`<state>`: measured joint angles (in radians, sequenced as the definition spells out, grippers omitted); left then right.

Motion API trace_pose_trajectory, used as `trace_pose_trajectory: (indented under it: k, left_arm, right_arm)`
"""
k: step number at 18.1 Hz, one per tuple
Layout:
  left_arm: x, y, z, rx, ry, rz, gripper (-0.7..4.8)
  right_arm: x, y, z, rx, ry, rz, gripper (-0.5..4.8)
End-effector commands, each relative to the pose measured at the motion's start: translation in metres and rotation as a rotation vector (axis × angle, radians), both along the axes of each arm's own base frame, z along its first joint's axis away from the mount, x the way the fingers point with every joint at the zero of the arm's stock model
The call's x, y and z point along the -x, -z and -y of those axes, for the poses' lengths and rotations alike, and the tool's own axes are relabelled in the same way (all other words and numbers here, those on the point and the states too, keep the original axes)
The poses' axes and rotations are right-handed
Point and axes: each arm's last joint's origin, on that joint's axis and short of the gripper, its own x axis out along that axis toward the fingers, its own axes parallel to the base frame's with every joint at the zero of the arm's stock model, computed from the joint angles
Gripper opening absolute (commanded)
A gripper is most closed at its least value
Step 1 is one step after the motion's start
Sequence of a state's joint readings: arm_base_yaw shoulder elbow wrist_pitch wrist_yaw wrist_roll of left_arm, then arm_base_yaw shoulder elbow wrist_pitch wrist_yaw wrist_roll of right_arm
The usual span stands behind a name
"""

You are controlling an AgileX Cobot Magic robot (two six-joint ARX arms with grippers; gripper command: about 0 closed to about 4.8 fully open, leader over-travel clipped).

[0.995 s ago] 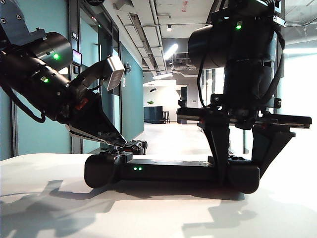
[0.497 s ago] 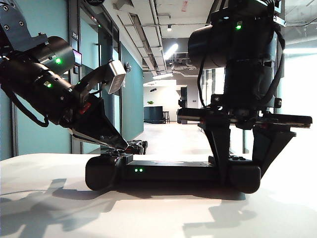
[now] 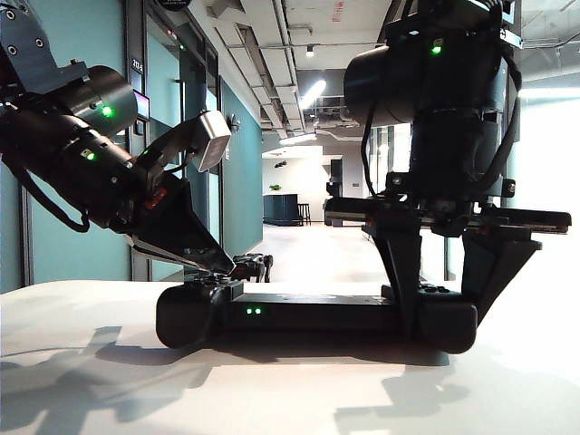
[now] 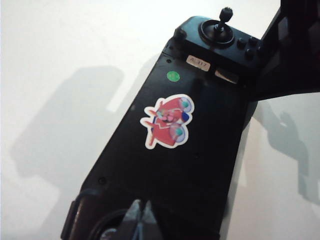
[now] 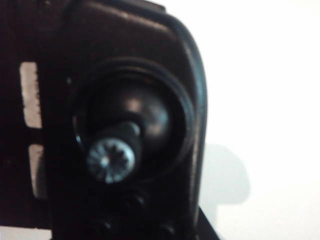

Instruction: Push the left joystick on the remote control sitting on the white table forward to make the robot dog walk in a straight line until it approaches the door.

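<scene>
The left claw (image 3: 217, 265), pinched shut, bears on the remote control's (image 3: 313, 313) small stiff left joystick (image 3: 215, 280); the right claw (image 3: 444, 272) straddles its far end, grip unclear.

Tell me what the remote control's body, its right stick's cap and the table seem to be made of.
Remote control: likely matte black plastic; dull, little glare.
Right stick's cap: looks like metal; bright, ridged, glinting.
White table: smooth matte white surface, soft shadows; material unclear.

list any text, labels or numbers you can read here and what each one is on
"A-317", roughly, with blurred characters: small white label on the remote control, near a thumbstick.
Second pale label beside it: unreadable.
Cartoon sticker and green dot on the remote: no words.
Small plate on the teal corridor wall: too small.
Red ceiling marking: too blurred.
</scene>
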<state>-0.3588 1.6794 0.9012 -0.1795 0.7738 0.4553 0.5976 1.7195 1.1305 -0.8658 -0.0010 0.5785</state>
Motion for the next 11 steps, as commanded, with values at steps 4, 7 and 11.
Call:
trace_pose_trajectory:
  k: [4,7,11]
  left_arm:
    - [-0.0004,0.0001,0.0000,-0.009,-0.010,0.004,-0.06]
    - [-0.0004,0.0001,0.0000,-0.009,-0.009,0.005,-0.06]
    - [-0.0008,-0.0002,0.0001,-0.007,-0.010,0.010,-0.06]
  right_arm:
    - [0.0002,-0.0011,-0.0009,-0.020,-0.006,-0.006,0.75]
    - [0.0002,-0.0011,-0.0009,-0.020,-0.006,-0.006,0.75]
    - [0.0002,-0.0011,-0.0009,-0.020,-0.006,-0.006,0.75]
